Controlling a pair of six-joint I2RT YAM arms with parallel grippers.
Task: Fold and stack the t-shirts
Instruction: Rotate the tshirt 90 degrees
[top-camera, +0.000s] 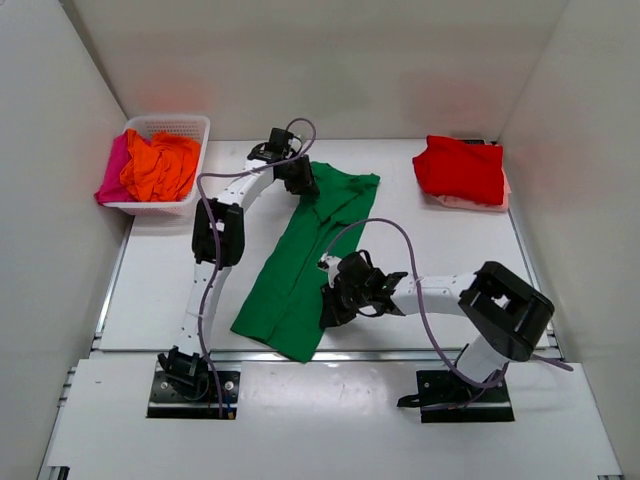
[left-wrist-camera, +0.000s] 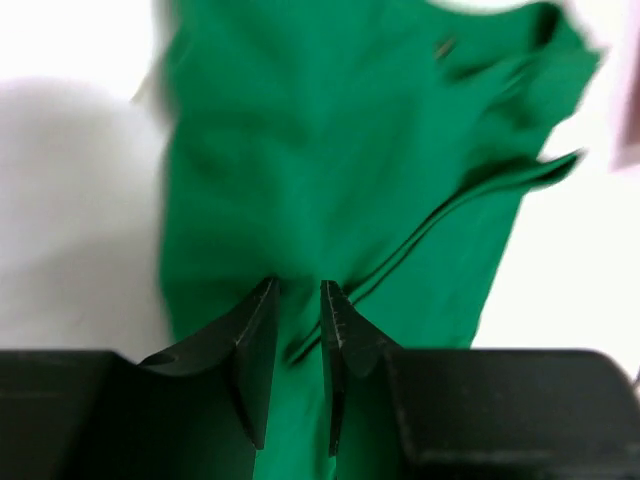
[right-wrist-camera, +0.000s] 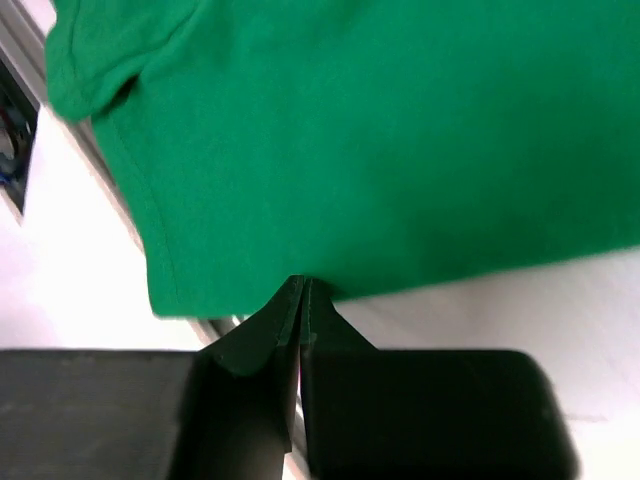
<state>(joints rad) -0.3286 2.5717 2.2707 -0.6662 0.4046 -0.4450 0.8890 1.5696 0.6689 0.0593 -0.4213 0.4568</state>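
Note:
A bright green t-shirt (top-camera: 300, 260) lies stretched diagonally across the middle of the table. My left gripper (top-camera: 299, 180) is at its far left corner, and in the left wrist view the jaws (left-wrist-camera: 298, 292) are part open over the green cloth (left-wrist-camera: 330, 150). My right gripper (top-camera: 333, 303) is at the shirt's near right edge. In the right wrist view its jaws (right-wrist-camera: 302, 284) are pressed together just over the hem of the green cloth (right-wrist-camera: 380, 140). A folded red t-shirt (top-camera: 460, 168) lies at the back right on a pink layer (top-camera: 470, 203).
A white lattice basket (top-camera: 190, 128) at the back left holds an orange t-shirt (top-camera: 160, 165) and a magenta-pink one (top-camera: 110, 180). White walls close in the table on three sides. A metal rail (top-camera: 400, 353) runs along the near edge.

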